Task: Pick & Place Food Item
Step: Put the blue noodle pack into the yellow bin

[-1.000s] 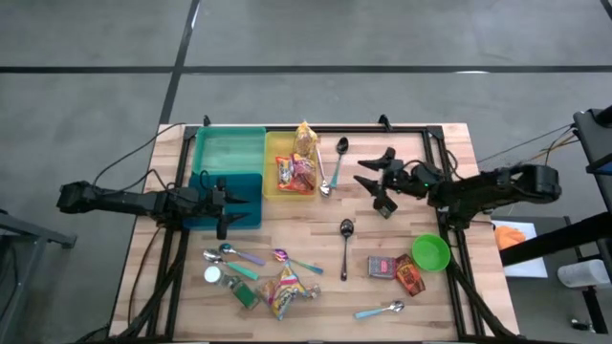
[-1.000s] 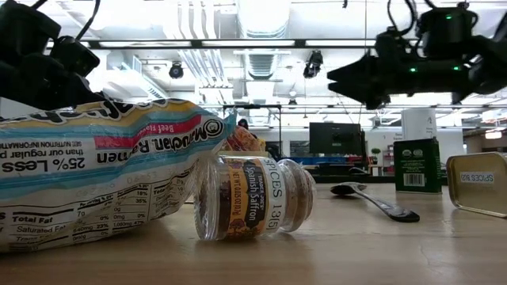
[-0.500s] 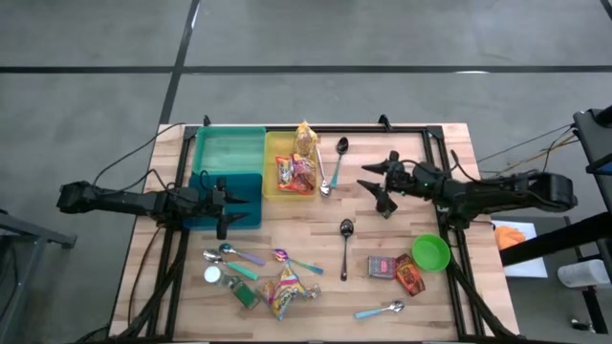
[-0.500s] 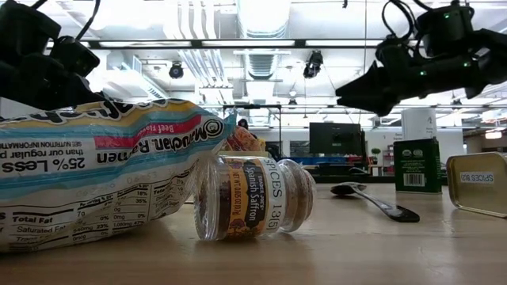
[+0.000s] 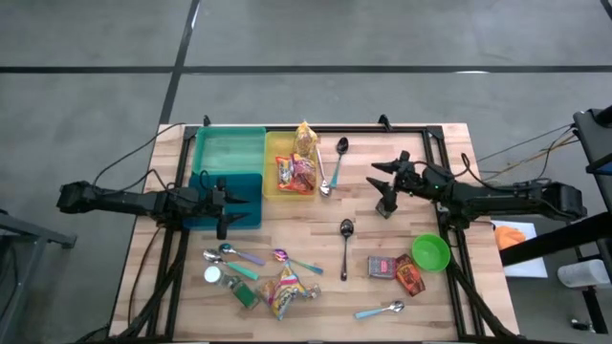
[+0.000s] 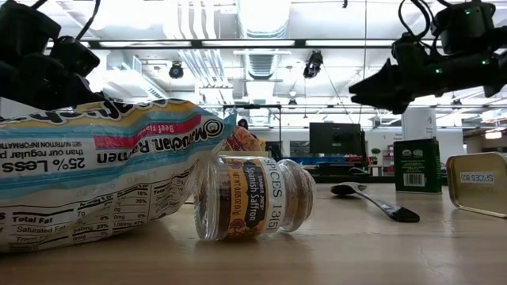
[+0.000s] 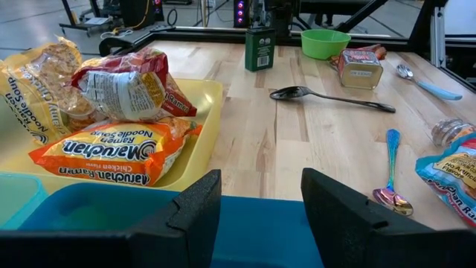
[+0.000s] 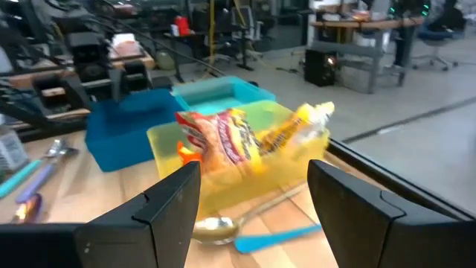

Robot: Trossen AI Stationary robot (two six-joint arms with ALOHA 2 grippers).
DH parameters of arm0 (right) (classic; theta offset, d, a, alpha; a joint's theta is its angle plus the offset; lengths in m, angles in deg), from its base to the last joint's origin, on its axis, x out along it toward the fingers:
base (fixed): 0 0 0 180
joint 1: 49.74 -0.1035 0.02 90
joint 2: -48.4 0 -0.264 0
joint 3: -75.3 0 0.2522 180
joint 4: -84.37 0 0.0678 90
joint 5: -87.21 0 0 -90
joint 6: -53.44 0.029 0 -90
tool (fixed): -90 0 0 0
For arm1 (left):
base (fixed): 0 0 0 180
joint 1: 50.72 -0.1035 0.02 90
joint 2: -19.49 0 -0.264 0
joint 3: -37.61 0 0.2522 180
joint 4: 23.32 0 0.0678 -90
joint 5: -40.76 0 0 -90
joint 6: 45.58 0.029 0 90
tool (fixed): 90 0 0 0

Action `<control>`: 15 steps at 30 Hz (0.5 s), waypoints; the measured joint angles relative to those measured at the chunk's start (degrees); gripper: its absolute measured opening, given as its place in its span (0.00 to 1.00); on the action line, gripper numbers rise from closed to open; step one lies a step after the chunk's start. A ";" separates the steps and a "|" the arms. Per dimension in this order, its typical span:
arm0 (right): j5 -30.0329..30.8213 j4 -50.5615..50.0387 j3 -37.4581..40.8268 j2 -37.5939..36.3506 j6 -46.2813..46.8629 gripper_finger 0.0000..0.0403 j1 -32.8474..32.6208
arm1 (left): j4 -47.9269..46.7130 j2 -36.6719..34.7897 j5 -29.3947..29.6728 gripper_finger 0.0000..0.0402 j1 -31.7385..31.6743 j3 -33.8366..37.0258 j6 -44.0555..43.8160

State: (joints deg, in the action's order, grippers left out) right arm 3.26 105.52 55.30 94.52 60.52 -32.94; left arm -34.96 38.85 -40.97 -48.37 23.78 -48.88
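Three ramen packs (image 5: 298, 168) fill our yellow tray (image 5: 272, 186); right gripper (image 5: 382, 188) hovers at its three o'clock, released, empty; left gripper (image 5: 222, 204) likewise.

3 noodle packets (image 5: 297, 168) in yellow bin (image 5: 271, 143).

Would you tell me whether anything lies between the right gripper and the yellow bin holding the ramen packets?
Only two spoons beside the yellow bin lie on the table between it and the right gripper, which is open and raised above the table, so they do not block it.
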 joint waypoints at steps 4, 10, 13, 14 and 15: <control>0.12 -2.17 0.06 -1.48 -0.05 0.61 -0.01 | 0.00 0.00 0.00 0.47 -0.02 0.00 0.00; 0.12 -1.98 0.06 -1.48 -2.53 0.61 -0.01 | 0.02 0.00 0.00 0.47 -0.04 0.00 0.01; 0.11 -2.01 0.06 -1.47 -3.02 0.61 0.00 | 0.02 0.00 0.00 0.47 -0.04 0.00 0.02; 0.10 -1.98 0.06 -1.47 -2.99 0.61 -0.01 | 0.02 0.00 0.00 0.47 -0.04 0.00 0.01; 0.10 -2.00 0.06 -1.49 -2.99 0.61 0.00 | 0.02 0.00 0.00 0.47 -0.02 0.00 0.02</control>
State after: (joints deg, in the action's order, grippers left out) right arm 3.36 103.51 55.37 93.02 57.53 -32.94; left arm -34.95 38.85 -40.97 -48.39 23.78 -48.87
